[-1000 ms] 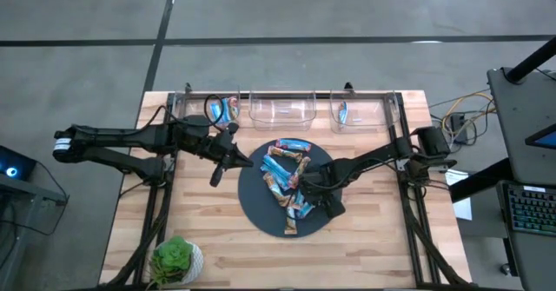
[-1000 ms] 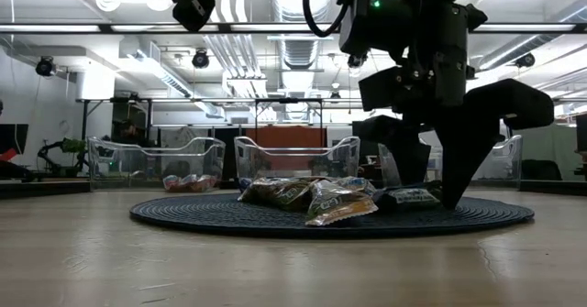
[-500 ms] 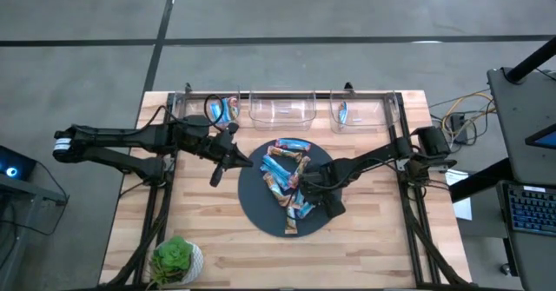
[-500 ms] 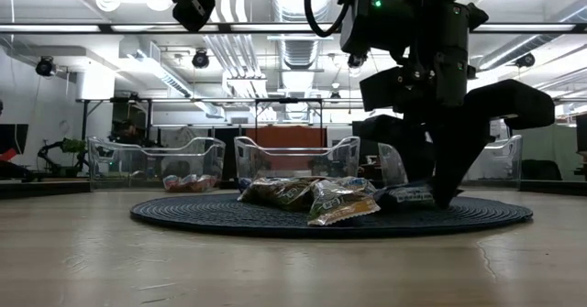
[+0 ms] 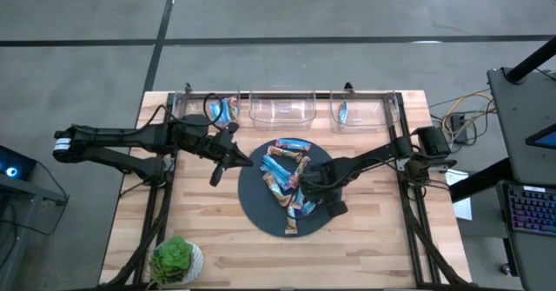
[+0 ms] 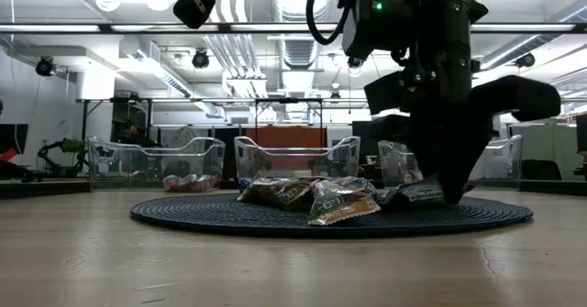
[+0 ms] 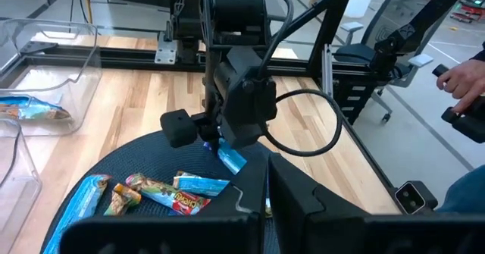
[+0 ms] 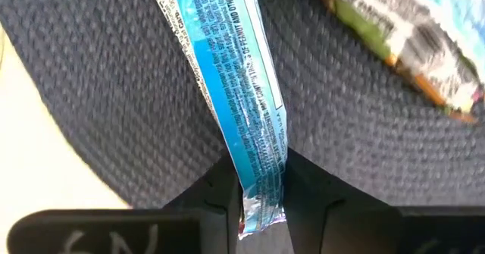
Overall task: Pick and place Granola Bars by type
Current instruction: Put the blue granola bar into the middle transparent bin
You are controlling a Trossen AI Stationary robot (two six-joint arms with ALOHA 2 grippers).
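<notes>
Several granola bars (image 5: 287, 171), blue, blue with red and brown-tan, lie piled on a dark round mat (image 5: 261, 214). My right gripper (image 5: 307, 189) stands low over the right side of the pile, shut on a bright blue bar (image 8: 235, 79); the bar also shows in the left wrist view (image 7: 231, 158). My left gripper (image 5: 217, 176) hangs shut and empty above the mat's left edge. Blue-and-red bars (image 5: 224, 109) lie in the left clear bin, and one blue bar (image 5: 342, 113) lies in the right bin. My right gripper pinches the blue bar's crimped end (image 8: 261, 189) between its two fingers. The fingers point almost straight down, and the bar runs out from them lengthwise. The held end (image 6: 420, 191) is still down on the mat.
Three clear bins stand in a row at the far edge; the middle one (image 5: 282, 109) shows nothing inside. A potted plant (image 5: 176, 261) stands at the near left corner. A person's hand (image 7: 462, 79) shows beyond the table's near edge.
My right gripper has shut on the blue bar at the right side of the pile and has tipped a little. The bar's held end is still down on the mat.
</notes>
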